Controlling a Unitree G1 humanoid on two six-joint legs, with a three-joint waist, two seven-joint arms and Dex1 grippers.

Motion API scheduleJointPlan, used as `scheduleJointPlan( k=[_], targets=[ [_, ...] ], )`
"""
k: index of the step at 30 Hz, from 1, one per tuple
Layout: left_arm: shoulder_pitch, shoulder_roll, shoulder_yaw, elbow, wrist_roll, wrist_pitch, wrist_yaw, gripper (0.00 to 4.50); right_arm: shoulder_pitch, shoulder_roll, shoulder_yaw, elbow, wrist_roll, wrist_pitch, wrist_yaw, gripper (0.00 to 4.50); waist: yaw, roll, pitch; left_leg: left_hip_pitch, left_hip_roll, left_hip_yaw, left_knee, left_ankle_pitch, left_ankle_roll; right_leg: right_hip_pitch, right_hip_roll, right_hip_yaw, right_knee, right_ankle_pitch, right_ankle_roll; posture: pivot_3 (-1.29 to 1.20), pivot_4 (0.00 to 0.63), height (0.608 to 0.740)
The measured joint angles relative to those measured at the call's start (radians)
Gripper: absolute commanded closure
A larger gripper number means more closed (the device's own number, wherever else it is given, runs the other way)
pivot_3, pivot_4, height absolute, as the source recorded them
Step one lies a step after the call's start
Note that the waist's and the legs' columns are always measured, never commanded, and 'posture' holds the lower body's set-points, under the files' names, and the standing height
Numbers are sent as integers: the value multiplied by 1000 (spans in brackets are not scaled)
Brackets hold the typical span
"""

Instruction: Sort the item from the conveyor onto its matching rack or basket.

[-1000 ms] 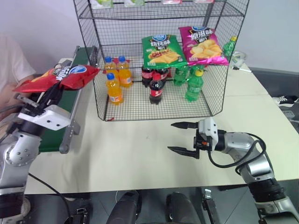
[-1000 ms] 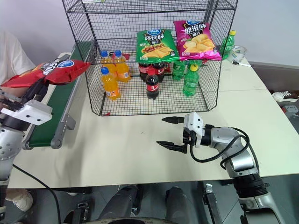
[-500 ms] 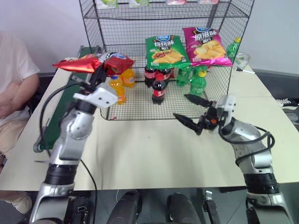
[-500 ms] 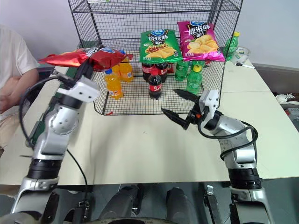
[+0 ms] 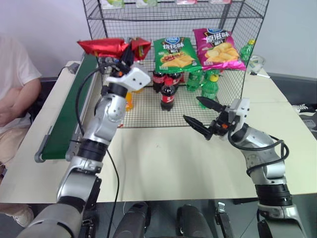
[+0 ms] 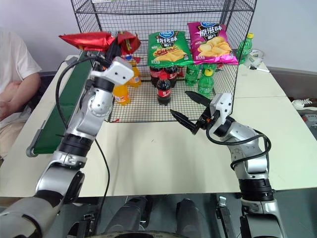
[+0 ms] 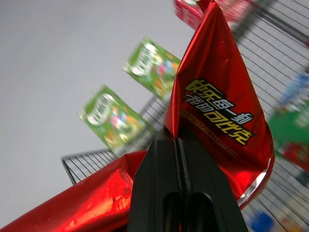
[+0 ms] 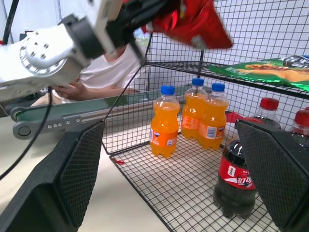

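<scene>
The left gripper (image 5: 125, 55), its two black fingers (image 7: 159, 169) pressed flat together, is pinching the shiny red crisp bag (image 5: 106, 47) at its crumpled middle and holding it up in the air at the front left corner of the tall black wire-grid shelf unit (image 5: 173, 59), level with the tier that carries the crisp packets. The bag is sagging to both sides of the clamp, one foil end reaching out toward nine o'clock over the long dark-green conveyor belt with grey side rails (image 5: 67, 116), the other end pointing toward three o'clock at the mesh. Seen from the head, the conveyor is running along the white table's (image 5: 163, 163) nine o'clock edge, well below the bag.

At three o'clock from the red bag, a green crisp bag (image 5: 174, 53) and a magenta crisp bag (image 5: 217, 48) are lying side by side on the same tier. Beneath them orange soda bottles (image 8: 164, 128), dark cola bottles with red caps (image 5: 167, 94) and green bottles (image 5: 209, 89) are standing upright on the bottom grid.

The right gripper (image 5: 200, 113) is hovering with its jaws spread wide and nothing between them, just before the rack's front at about four o'clock from the left one. A person in a white shirt (image 5: 15, 94) is sitting at the far nine o'clock side.
</scene>
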Motion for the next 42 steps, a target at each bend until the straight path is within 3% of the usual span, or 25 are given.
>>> scheduleJointPlan(
  k=[5, 12, 20, 23, 24, 28, 42],
  targets=[
    [-46, 10, -26, 183, 20, -27, 85, 4480, 12, -1, 1, -6, -8, 0, -1, 0, 2, 0, 0, 0, 0, 0, 1, 0, 0, 0, 0, 0, 1, 0, 0, 0, 150, 740],
    [-253, -72, -81, 592, 26, -97, 214, 4480, 15, -5, 1, -17, -14, 13, -2, 0, 6, -1, 0, -3, -2, 0, 8, -1, 2, 1, -1, 0, 2, 1, 3, 0, 150, 740],
    [-317, -108, -90, 769, -28, -130, 225, 4480, 44, -7, 1, -56, -14, 24, -10, 0, 2, -1, 1, -3, -2, 0, 8, -1, 2, 1, -1, 0, 2, 1, 4, 0, 150, 740],
    [-320, -114, -82, 802, -65, -144, 211, 3796, 49, -7, 1, -59, -15, 24, -12, 0, 3, -1, 1, -3, -2, 0, 8, -1, 2, 1, -1, -1, 2, 1, 4, 0, 150, 740],
    [-321, -120, -71, 815, -88, -143, 203, 3190, 49, -7, 1, -61, -15, 24, -14, 0, 3, -1, 1, -3, -2, 0, 8, -1, 2, 1, -1, 0, 2, 1, 4, 0, 150, 740],
    [-342, -124, -50, 829, -126, -147, 180, 1599, 50, -7, 2, -64, -15, 24, -16, 0, 3, -1, 1, -3, -2, 0, 9, -1, 2, 1, -1, -1, 2, 1, 4, 0, 150, 740],
    [-325, -128, -43, 805, -198, -188, 118, 1599, 58, -7, 10, -65, -16, 26, -17, 0, 3, -1, 1, -3, -2, 0, 10, -1, 2, 1, -1, 0, 3, 1, 4, 0, 150, 740]
  ],
)
